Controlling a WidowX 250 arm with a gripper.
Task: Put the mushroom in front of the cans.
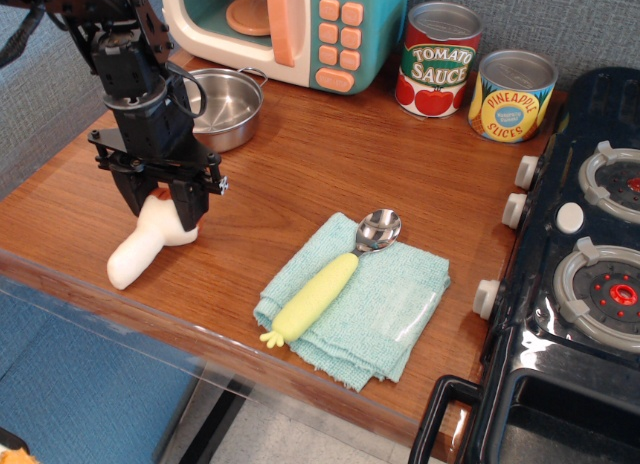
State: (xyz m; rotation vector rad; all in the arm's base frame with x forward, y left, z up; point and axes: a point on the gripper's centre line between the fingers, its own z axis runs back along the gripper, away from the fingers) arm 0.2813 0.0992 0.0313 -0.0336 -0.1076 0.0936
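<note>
You are looking at the mushroom [146,246] lying on the wooden counter [330,154] near its left front edge, white stem pointing toward the front. The gripper [160,206] is standing over the cap end, its two fingers [193,206] on either side of the cap. A spoon [330,274] is resting on a folded cloth [400,309] at the middle. The cans [475,76] are standing close together, at the back right.
</note>
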